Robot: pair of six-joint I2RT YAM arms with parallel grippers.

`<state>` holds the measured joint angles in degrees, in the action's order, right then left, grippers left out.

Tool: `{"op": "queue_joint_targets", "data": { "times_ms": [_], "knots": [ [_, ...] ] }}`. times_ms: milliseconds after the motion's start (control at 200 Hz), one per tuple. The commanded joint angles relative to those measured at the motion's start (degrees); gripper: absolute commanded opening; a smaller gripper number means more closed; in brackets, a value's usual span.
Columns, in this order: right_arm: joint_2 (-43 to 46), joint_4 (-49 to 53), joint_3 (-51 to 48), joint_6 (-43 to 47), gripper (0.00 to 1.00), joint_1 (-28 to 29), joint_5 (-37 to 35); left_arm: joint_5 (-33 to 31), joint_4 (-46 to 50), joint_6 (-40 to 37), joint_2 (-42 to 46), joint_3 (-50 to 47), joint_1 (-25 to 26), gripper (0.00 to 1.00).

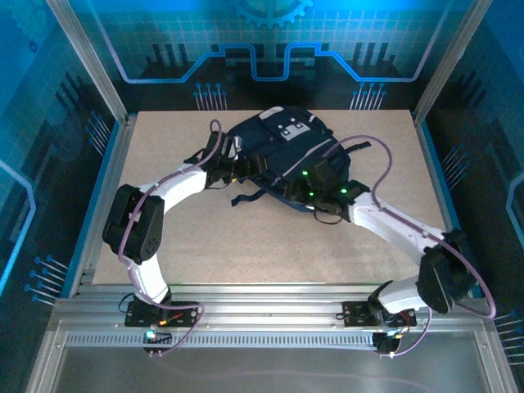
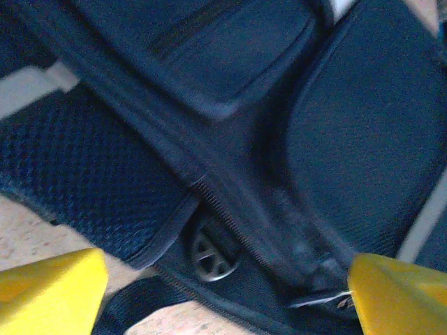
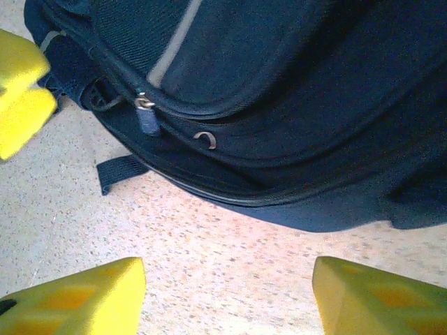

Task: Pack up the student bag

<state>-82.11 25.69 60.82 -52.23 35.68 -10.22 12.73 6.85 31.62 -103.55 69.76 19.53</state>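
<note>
Left hand (image 2: 223,300) and right hand (image 3: 227,300) are spread, gripping nothing. Unrestrained, the student bag (image 1: 282,151) may slide across the desk (image 1: 246,246) if pushed.

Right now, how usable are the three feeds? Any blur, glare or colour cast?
Left wrist view: soft and blurred, student bag fabric dim. Right wrist view: sharper, zipper pull readable, table washed out pinkish. Top external view: blue walls but no heavy cast, bag nearly black, green lights blooming over it.
</note>
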Motion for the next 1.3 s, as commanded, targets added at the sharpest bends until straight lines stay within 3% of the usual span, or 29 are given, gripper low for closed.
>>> {"op": "queue_joint_targets", "data": {
  "times_ms": [0, 215, 310, 460, 725, 795, 895, 1176, 1296],
  "knots": [
    [-5.7, 2.2, 6.2, -5.2, 0.66, 2.5, -7.0, -0.1, -6.7, 2.5, 0.9, -2.5, -1.7, 0.99],
    [-18.5, 5.1, 17.1, -9.2, 0.66, 7.1, -12.4, -1.4, -10.4, 3.8, -1.5, -5.4, -2.4, 0.99],
    [-24.3, 10.9, 23.0, -14.9, 0.66, 7.1, -14.8, -1.1, -12.7, 4.9, -3.5, -6.6, -2.4, 0.99],
    [-30.5, 13.3, 29.4, -15.0, 0.62, 7.4, -18.7, 0.3, -15.2, 5.3, -6.8, -7.3, -2.4, 0.98],
    [-37.0, 18.0, 34.8, -21.4, 0.57, 6.7, -28.1, 2.0, -18.2, 5.2, -8.7, -8.4, -2.9, 0.68],
    [-38.7, 18.4, 36.2, -22.4, 0.49, 6.3, -29.3, 3.1, -18.6, 5.4, -9.2, -8.3, -3.4, 0.60],
    [-40.2, 19.9, 38.1, -22.2, 0.36, 5.9, -29.4, 4.0, -18.5, 5.4, -9.7, -7.9, -3.9, 0.56],
    [-35.3, 17.7, 31.8, -15.6, 0.00, 5.3, -27.8, 2.5, -18.4, 6.1, -11.0, -5.0, -4.4, 0.56],
    [-31.8, 15.1, 27.3, -9.0, 0.00, 3.2, -20.9, 1.5, -18.5, 6.3, -12.2, -3.0, -4.8, 0.49]
  ]
}}
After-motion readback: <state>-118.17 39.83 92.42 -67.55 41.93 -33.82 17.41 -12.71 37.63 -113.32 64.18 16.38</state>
